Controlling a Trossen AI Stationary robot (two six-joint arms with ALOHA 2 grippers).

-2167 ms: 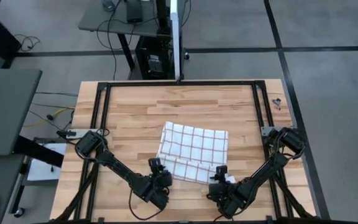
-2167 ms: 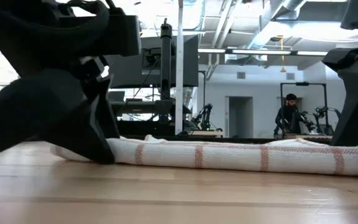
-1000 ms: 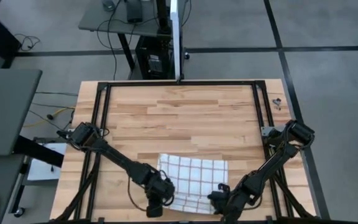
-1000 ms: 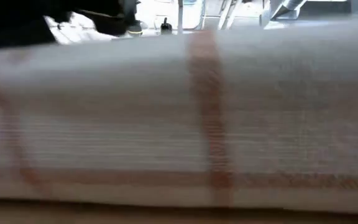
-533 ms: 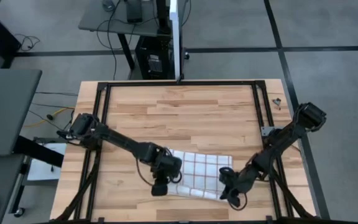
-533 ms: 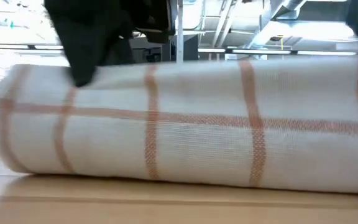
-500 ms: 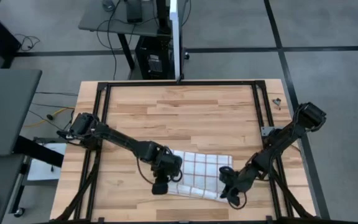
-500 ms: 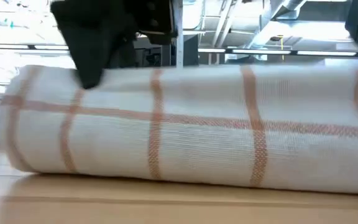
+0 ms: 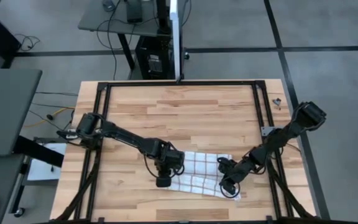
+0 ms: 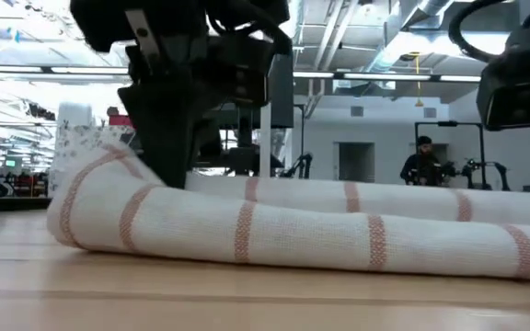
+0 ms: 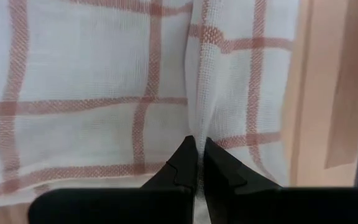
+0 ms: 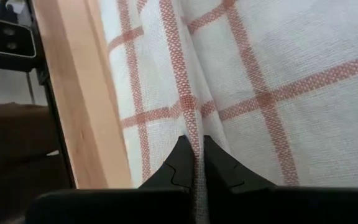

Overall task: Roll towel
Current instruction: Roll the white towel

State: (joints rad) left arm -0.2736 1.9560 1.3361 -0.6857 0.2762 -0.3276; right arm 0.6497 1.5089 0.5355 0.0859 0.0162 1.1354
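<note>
The white towel with red-brown checks lies across the table's near half, its near part doubled over into a thick fold. My left gripper is shut on the towel's left end. My right gripper is shut on its right end. In the low view the left gripper stands over the towel's raised left end, and the right arm shows at the upper right, its fingers out of that view. My left gripper pinches a raised ridge of cloth between its two fingers, near the towel's left edge, coming from above. How many layers it has, I cannot tell. That end is lifted a little; the remainder lies on the table. My right gripper pinches a ridge of cloth between its two fingers, close to the towel's right edge beside the bare wood, coming from above. The number of layers does not show. Cloth spreads out on both sides of the fingers.
Bare wooden table stretches beyond the towel toward the far edge. Black frame rails run along the table's sides. A small dark item lies at the far right corner. A person stands in the room behind.
Both grippers have shut on the towel's ends. The towel's far edge has come toward the table's near edge, so the towel now spans less from near to far and lies closer to the near edge.
</note>
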